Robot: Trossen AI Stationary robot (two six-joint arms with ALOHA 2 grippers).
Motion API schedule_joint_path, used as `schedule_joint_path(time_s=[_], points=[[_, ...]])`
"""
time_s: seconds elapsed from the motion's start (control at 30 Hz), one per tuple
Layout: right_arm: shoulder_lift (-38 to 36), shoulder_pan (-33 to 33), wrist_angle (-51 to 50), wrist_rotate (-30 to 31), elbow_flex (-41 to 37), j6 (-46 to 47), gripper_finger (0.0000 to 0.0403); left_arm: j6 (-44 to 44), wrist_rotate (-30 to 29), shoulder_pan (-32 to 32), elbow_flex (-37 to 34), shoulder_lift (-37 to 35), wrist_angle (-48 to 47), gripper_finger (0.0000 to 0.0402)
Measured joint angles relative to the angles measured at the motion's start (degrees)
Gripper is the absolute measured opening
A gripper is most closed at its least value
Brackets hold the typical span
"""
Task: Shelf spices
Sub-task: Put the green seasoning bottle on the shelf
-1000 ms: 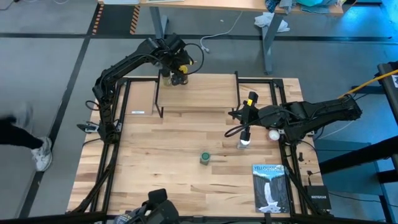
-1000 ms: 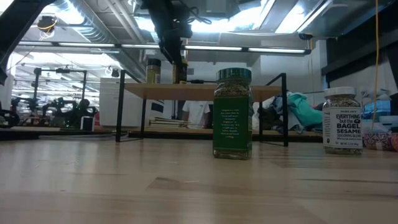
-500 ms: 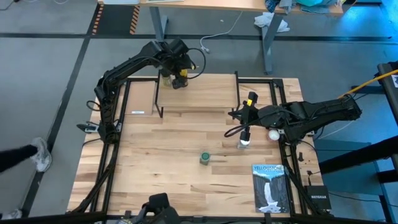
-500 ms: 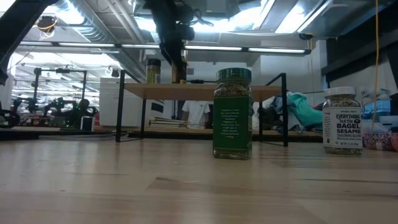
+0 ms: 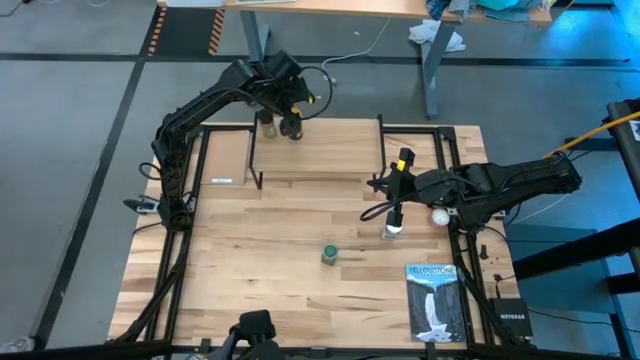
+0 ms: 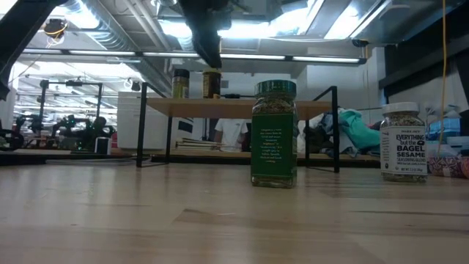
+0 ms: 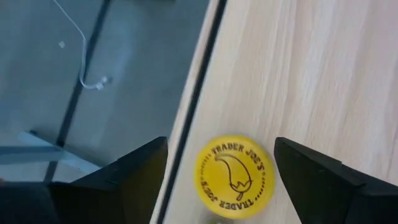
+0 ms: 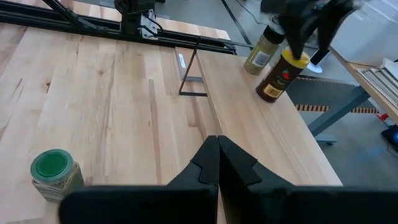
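The butcher-block desk carries a small shelf at its far edge. On the shelf's left end stand two jars side by side: a dark-lidded jar and, just right of it, an amber jar with a yellow lid. Directly on the desk stand a green jar near the middle, a white-lidded jar to its right, and a blue-and-white book at the near right.

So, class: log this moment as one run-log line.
left gripper: open above amber jar on shelf | right gripper: shut, waiting | green jar: on table
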Motion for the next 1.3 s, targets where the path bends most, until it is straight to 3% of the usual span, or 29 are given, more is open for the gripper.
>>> schedule_joint_path(time_s=[0.33,0.57,0.67,0.87,1.03,1.2,1.3], points=[[0.01,0.01,-0.37,0.08,0.00,0.06,0.0001,1.25,-0.04,-6.13,9.01,-0.18,0.12,0.0290],[0.02,0.01,-0.32,0.24,0.00,0.06,0.0001,2.33,-0.62,-16.23,8.31,-0.18,-1.30,0.0290],[0.00,0.01,-0.32,0.24,0.00,0.06,0.0001,1.44,1.81,-21.01,7.07,-0.13,-2.22,0.0290],[0.02,0.02,-0.26,0.24,0.00,0.09,0.0001,1.40,4.48,-30.40,-0.67,-0.16,-1.31,0.0290],[0.02,0.00,0.19,0.23,0.00,0.11,0.0001,0.74,3.97,-37.00,-10.36,-0.13,5.24,0.0290],[0.02,0.02,1.09,0.05,0.00,0.31,0.0001,-1.36,-1.21,-41.46,-18.69,-0.07,13.06,0.0302],[0.02,0.02,1.18,0.02,0.00,0.31,0.0001,-4.76,0.23,-42.86,-22.03,-0.07,18.57,0.0317]])
